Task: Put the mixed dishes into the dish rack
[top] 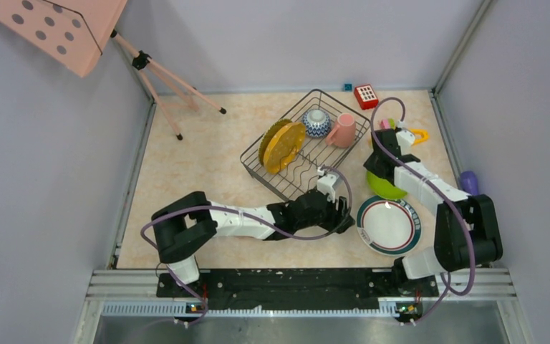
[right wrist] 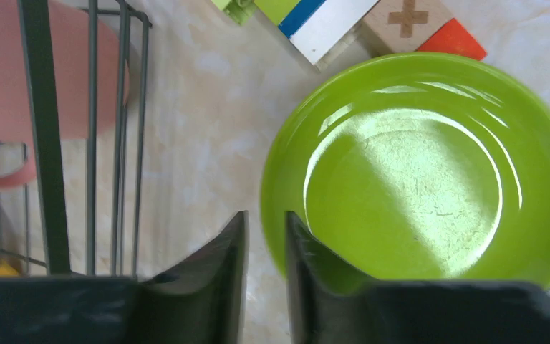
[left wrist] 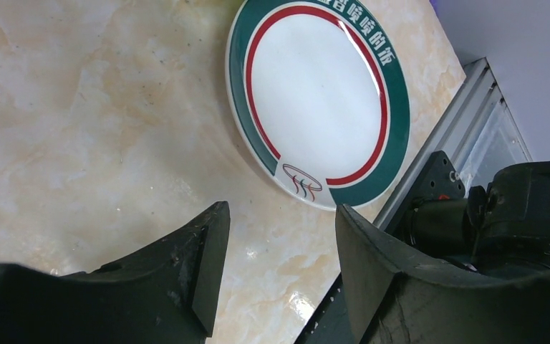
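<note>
- Rack (top: pixel 308 166) sits at mid-surface and already holds the yellow plate (top: pixel 283 145) on edge in the dividers, with the bowl (top: pixel 316 122) and mug (top: pixel 342 130) behind it.
- The left fingers (left wrist: pixel 211 236) hang low just off the rack's near corner. They are spread wide and hold nothing.
- The white plate (top: pixel 389 226) lies flat on the surface (left wrist: pixel 79 129) just ahead of them, apart from both tips.
- The green plate (right wrist: pixel 415 172) lies beside the rack's right wall, with blocks (right wrist: pixel 372 21) at its far edge.
- The right fingers (right wrist: pixel 238 244) are drawn close together astride the green plate's near rim, still opening and not gripping it yet.
- The step in hand looks like picking up the green plate.
- Next, the plate likely has to be lifted, turned on edge and carried left over the rack wall into a free slot.
- The white plate remains for the left arm, which would need a rim grasp.
</note>
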Controlling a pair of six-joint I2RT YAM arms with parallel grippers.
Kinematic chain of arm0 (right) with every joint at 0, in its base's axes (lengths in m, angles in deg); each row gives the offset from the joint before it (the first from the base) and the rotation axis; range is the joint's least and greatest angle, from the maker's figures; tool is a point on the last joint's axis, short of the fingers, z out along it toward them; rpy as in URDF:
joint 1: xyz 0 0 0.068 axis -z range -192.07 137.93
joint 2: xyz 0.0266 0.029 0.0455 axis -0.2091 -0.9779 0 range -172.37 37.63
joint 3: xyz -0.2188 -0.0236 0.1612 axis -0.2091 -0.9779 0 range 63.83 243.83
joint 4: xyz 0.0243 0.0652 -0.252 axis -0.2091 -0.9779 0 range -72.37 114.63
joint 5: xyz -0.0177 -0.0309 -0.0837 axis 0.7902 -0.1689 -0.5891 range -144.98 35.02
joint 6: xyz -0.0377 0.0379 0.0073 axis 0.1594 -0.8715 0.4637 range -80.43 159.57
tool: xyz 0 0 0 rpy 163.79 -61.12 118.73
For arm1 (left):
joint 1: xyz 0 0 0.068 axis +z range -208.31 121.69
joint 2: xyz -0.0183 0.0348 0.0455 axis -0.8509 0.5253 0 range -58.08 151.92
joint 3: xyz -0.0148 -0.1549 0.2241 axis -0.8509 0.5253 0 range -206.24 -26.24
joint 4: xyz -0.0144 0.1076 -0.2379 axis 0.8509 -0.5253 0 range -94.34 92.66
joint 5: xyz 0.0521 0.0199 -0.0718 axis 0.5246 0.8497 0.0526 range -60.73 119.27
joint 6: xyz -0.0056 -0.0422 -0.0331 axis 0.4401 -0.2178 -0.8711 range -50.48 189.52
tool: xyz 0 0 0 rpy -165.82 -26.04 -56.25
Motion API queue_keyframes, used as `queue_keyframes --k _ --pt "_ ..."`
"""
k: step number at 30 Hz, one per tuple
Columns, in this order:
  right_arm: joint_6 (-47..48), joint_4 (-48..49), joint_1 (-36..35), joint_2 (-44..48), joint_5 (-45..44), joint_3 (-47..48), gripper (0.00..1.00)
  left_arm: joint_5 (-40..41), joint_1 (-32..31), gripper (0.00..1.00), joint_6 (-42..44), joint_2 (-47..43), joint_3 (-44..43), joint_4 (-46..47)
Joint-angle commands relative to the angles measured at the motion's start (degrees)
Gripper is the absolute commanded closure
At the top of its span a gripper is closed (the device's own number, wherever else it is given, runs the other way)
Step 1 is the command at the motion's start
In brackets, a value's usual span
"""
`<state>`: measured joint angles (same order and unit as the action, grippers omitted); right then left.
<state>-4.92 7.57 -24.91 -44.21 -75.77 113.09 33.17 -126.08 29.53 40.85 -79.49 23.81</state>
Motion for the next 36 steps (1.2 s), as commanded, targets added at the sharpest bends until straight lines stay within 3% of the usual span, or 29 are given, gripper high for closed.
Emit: queue_keyframes --k 1,4,6,13,18,27,36 --pt "2.3 1.1 0.2 -2.5 3.0 3.6 0.58 1.2 -0.2 0.39 -2.7 2.4 -1.9 4.6" --pt "3.1 0.3 0.3 -1.4 3.9 3.3 0.26 3.8 -0.4 0.37 -3.2 2.4 -1.4 3.9" --pt "3.8 -0.6 0.3 0.7 4.2 2.3 0.22 4.9 -0.4 0.36 -2.6 1.6 -0.6 3.7" --pt "12.8 -5.3 -5.5 14.8 7.5 -5.1 0.23 9.8 -0.4 0.34 1.1 -7.6 4.3 -1.1" --pt "7.9 -15.6 -15.2 19.8 -1.2 -6.4 0.24 16.3 -0.4 0.33 5.1 -17.3 8.0 -11.4" --pt "-5.4 -28.5 -28.8 9.6 -12.8 -4.6 0.28 19.6 -0.2 0.32 6.9 -36.6 18.6 -17.8" --pt "-13.7 -38.8 -38.8 -2.5 -19.8 -0.6 0.32 23.3 0.4 0.32 7.7 -45.2 22.3 -21.7"
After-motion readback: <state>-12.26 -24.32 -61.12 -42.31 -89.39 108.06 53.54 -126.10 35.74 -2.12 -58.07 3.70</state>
